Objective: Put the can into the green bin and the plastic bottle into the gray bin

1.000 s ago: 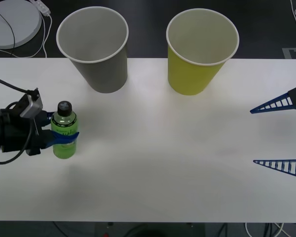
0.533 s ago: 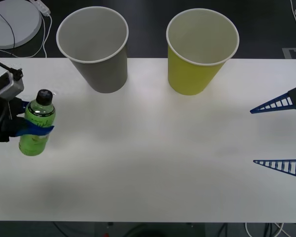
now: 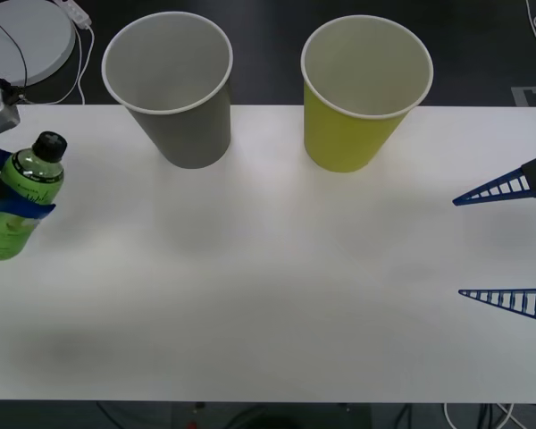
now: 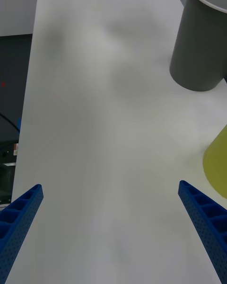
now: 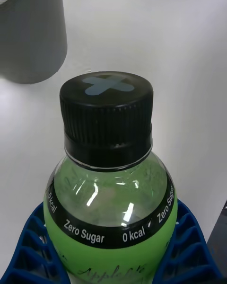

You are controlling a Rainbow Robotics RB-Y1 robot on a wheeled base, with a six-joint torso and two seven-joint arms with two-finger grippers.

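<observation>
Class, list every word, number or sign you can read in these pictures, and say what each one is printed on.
"Zero Sugar": black band on the plastic bottle, held by the left gripper.
"0 kcal": same band.
"Zero S...": same band, cut off at the bottle's edge.
Script word beginning "Apple": label below the band, too cut off to read fully.
Pale cross sign: bottle cap.

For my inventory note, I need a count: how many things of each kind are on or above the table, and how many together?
Paper cups: 2, the gray bin and the green bin.
Plastic bottles: 1, the plastic bottle, tilted and clamped in the left gripper.
Grippers: 2, the left one and the open right gripper at the table's right edge.
Total: 5.
</observation>
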